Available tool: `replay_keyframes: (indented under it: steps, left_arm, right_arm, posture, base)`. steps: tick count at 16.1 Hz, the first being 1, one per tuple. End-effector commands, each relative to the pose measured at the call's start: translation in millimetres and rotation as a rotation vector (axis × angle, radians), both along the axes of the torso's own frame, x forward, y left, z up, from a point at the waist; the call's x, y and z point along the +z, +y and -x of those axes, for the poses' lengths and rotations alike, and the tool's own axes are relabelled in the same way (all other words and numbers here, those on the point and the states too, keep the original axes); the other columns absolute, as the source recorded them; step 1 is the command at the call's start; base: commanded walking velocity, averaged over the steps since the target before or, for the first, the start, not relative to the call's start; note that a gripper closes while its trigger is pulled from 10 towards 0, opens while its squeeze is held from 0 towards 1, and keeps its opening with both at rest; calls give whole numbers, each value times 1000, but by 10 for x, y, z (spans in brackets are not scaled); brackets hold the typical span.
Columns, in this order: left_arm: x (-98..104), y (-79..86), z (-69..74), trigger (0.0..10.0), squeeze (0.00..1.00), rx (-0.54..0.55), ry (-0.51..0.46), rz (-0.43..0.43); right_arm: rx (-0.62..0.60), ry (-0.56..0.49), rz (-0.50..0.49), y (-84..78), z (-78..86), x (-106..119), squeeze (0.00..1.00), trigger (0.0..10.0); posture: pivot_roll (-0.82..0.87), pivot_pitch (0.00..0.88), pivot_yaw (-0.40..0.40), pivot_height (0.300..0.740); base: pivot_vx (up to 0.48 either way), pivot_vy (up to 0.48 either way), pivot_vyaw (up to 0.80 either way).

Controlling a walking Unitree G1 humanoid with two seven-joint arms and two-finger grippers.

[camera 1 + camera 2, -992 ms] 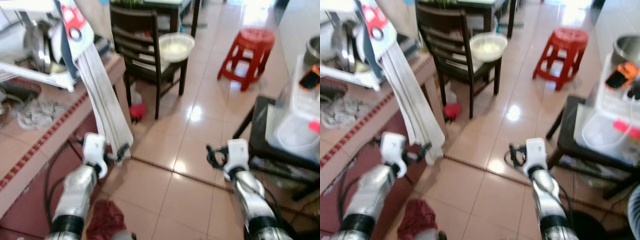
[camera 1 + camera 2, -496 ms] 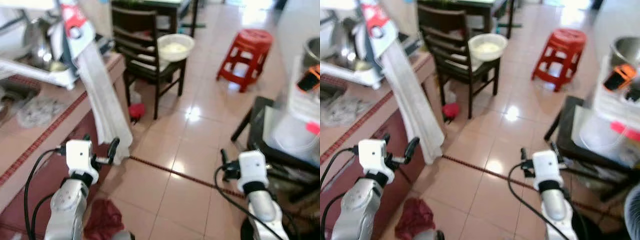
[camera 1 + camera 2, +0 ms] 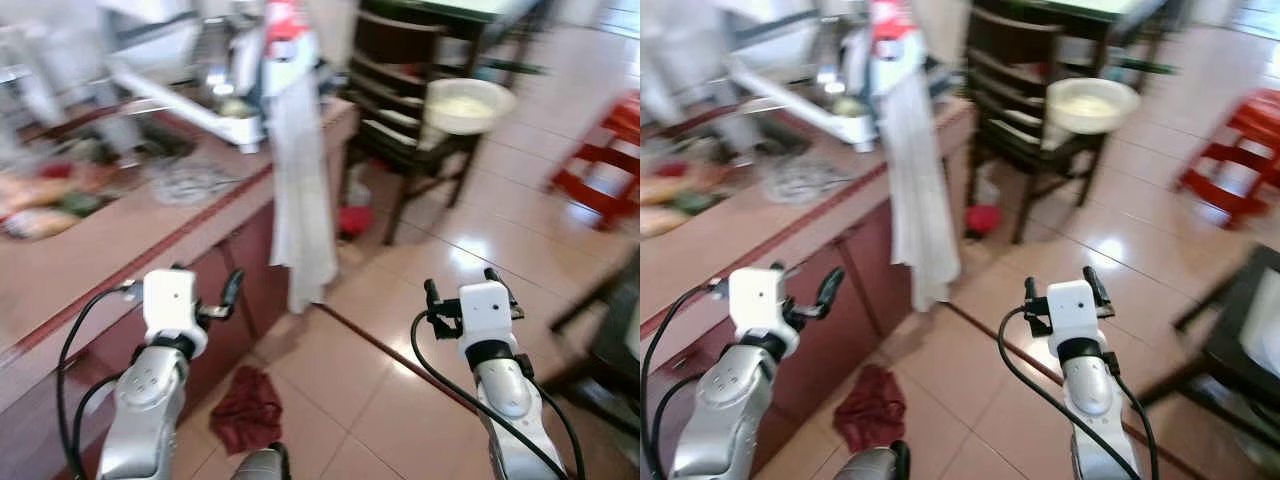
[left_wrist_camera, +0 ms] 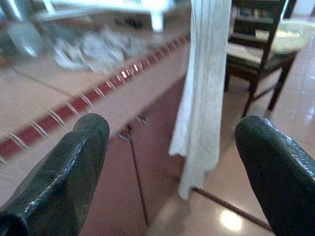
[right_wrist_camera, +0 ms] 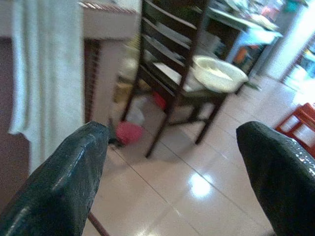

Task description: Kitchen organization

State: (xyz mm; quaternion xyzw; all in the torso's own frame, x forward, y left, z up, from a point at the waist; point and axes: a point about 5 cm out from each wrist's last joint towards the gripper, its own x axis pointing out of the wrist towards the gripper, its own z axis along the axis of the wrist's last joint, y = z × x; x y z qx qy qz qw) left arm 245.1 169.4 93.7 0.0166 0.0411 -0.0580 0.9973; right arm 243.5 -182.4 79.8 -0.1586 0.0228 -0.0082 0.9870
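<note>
The tiled counter [image 3: 110, 235] runs along the robot's left, and the left gripper [image 3: 228, 296] hovers just off its front edge at cabinet height, fingers [image 4: 59, 167] spread wide with nothing between them. Up on the counter, ahead and to the left of that gripper, lie blurred vegetables [image 3: 40, 200], a crumpled grey cloth [image 3: 190, 182] and a white dish rack [image 3: 200, 95] — likely the things to put in order, though the blur hides detail. From the rack's corner a long white towel [image 3: 298, 190] hangs straight down over the counter's end, its long axis vertical, ahead of the left gripper and nearer to it than to the right. A dark red rag [image 3: 245, 410] lies on the floor below. Beyond stands a dark wooden chair [image 3: 405, 120] with a pale bowl [image 3: 465, 105] on its seat. The right gripper [image 3: 462, 290] hangs over open floor, well apart from the counter, fingers [image 5: 54, 191] likewise spread and empty — so the left arm seems the one to reach.
</note>
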Motion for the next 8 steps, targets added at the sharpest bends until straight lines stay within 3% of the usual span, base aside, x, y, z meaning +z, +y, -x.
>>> replay_keyframes:
  steps: [1, 3, 5, 8]
  left_arm:
    - [101, -10, -52, 10000, 0, 18, -46, -26]
    - [108, 1, -96, 10000, 0, 43, -40, -14]
    - [125, -130, -104, 10000, 0, -46, -37, -45]
    - [110, -90, -112, 10000, 0, -5, -33, -10]
  right_arm:
    - [5, -13, 3, 17, -47, 24, 0, 10000]
    - [-11, -15, -8, 4, -104, 24, 0, 10000]
    - [-6, -20, -14, 32, -143, 36, 0, 10000]
    - [6, -24, -26, 71, -157, 43, 0, 10000]
  posture:
    - [-14, 0, 58, 740]
    - [-13, 0, 61, 740]
    - [-7, 0, 58, 740]
    - [-6, 0, 59, 740]
  base:
    - [0, 0, 800]
    - [0, 0, 800]
    - [0, 0, 800]
    - [0, 0, 800]
